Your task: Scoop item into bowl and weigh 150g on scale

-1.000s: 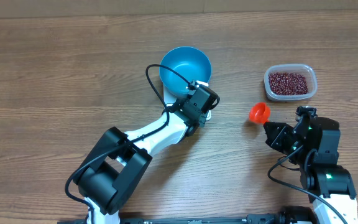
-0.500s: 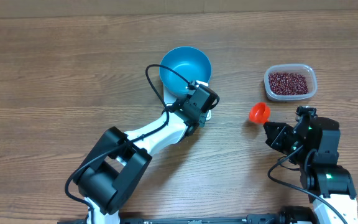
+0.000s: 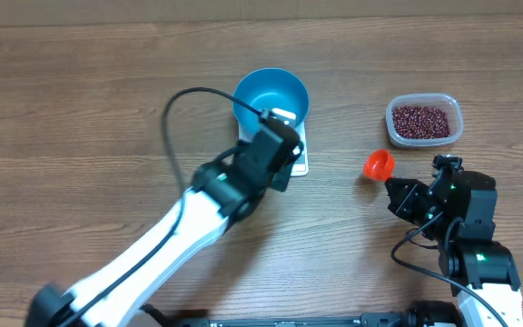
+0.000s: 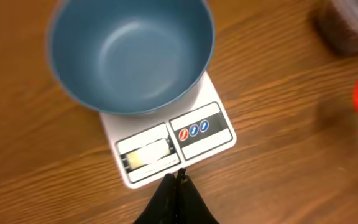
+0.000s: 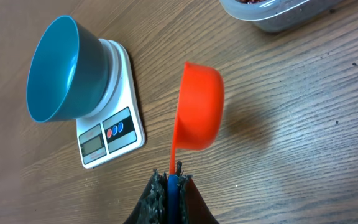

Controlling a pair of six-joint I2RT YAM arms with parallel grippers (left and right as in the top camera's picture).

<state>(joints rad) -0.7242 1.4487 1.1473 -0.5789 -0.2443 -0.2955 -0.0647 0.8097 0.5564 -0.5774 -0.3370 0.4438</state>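
The empty blue bowl [image 3: 271, 98] [image 4: 131, 53] [image 5: 58, 68] sits on the white scale [image 3: 300, 162] [image 4: 173, 140] [image 5: 110, 134], whose display and buttons face the arms. My left gripper [image 3: 284, 136] [image 4: 180, 173] is shut and empty, hovering just at the scale's near edge. My right gripper [image 3: 398, 193] [image 5: 174, 174] is shut on the handle of an orange scoop [image 3: 379, 164] [image 5: 199, 106], held over the table right of the scale. The red-brown beans [image 3: 420, 120] lie in a clear tub, beyond the scoop.
The clear plastic tub [image 3: 459, 113] [image 5: 272, 15] stands at the back right, a hand's width past the scoop. The left arm stretches diagonally from the lower left across the table toward the scale, its black cable looping above it.
The left arm has lifted and swung, its elbow shifting left and its gripper drawing back a little from the scale's button panel. The right arm and scoop have not moved.
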